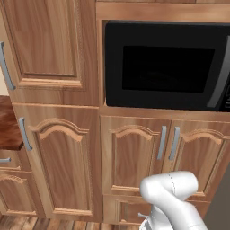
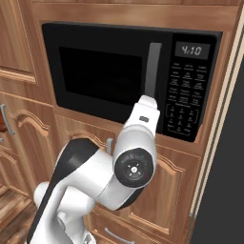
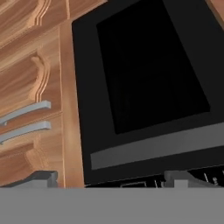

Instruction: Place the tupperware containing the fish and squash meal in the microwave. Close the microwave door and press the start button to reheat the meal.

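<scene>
From my seat the microwave door (image 2: 102,71) stands shut, flush across the cavity, so nothing gets inside. Its grey handle (image 2: 151,70) runs vertically at the door's 3 o'clock edge, with the keypad panel (image 2: 188,90) just beyond it. My gripper (image 3: 109,177) is spread wide right in front of that handle. Below, at 6 o'clock, closed wooden cabinet doors (image 1: 134,152) wall off the front.
</scene>
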### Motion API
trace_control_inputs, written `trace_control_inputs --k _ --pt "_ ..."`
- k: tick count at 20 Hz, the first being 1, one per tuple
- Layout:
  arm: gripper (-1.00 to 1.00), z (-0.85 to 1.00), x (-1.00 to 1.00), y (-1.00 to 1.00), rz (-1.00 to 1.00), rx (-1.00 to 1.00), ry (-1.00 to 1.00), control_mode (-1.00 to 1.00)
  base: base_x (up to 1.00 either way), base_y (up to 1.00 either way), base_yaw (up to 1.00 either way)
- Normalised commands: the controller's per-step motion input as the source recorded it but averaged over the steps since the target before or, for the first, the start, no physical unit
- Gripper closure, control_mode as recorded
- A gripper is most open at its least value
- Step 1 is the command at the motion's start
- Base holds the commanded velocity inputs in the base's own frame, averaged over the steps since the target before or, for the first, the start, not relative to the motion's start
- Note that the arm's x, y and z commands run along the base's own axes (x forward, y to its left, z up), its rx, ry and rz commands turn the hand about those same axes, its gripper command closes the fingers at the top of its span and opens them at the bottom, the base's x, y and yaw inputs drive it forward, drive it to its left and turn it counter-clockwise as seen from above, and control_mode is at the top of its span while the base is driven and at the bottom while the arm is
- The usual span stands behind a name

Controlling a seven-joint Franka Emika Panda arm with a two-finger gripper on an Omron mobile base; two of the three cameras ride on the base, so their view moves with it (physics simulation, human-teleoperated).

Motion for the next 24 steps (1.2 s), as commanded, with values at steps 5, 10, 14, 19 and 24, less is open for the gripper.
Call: trace_control_inputs --k 5,10,14,19,24 --pt "1.0 -0.17 0.0 -0.15 0.0 0.0 0.0 -1.0 0.0 0.0 0.0" --pt "1.0 -0.17 0.0 -0.1 0.04 0.0 0.0 -1.0 0.0 0.0 0.0" --pt "1.0 -0.21 0.08 -0.02 0.06 0.0 0.0 -1.0 0.0 0.0 0.0" --pt "1.0 -0.18 0.18 -0.01 0.05 0.0 0.0 -1.0 0.0 0.0 0.0" --pt "1.0 -0.11 0.22 -0.08 0.03 0.0 0.0 -1.0 0.0 0.0 0.0"
